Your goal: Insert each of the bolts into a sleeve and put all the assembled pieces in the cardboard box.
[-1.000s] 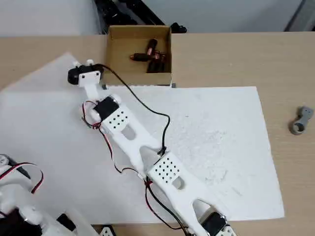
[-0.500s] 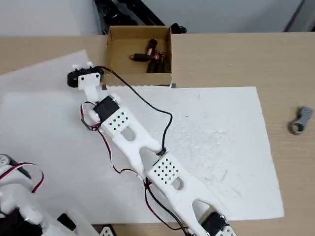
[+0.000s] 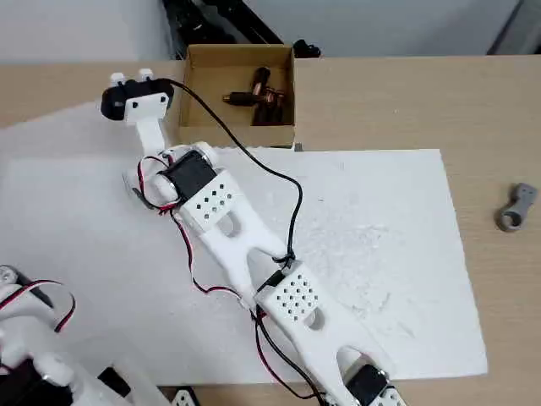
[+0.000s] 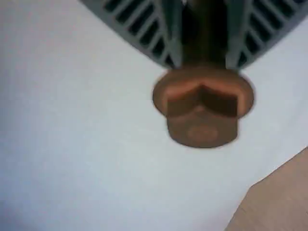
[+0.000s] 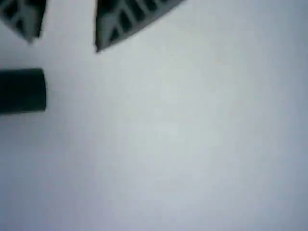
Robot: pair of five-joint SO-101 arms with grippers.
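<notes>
Left gripper [image 4: 204,57]: closed on the shank of a copper-coloured bolt [image 4: 202,108]; the flanged hex head is seen projecting past the fingertips; held above the white paper [image 4: 72,144]; a strip of table [image 4: 279,202] is noted beyond the paper's edge.
Right gripper [image 5: 65,42]: fingers spread, nothing between them; positioned over the paper; a black sleeve [image 5: 21,91] is seen lying on the paper just beside one fingertip.
Cardboard box [image 3: 193,85]: found at 12 o'clock on the table in the high view; several assembled pieces [image 3: 258,95] are lying inside, at its 3 o'clock side.
Arm [image 3: 220,211]: side not determined; extended from 6 o'clock toward 11 o'clock; wrist near the box's 9 o'clock wall.
Grey part [image 3: 516,207]: at 3 o'clock on bare table, off the paper.
</notes>
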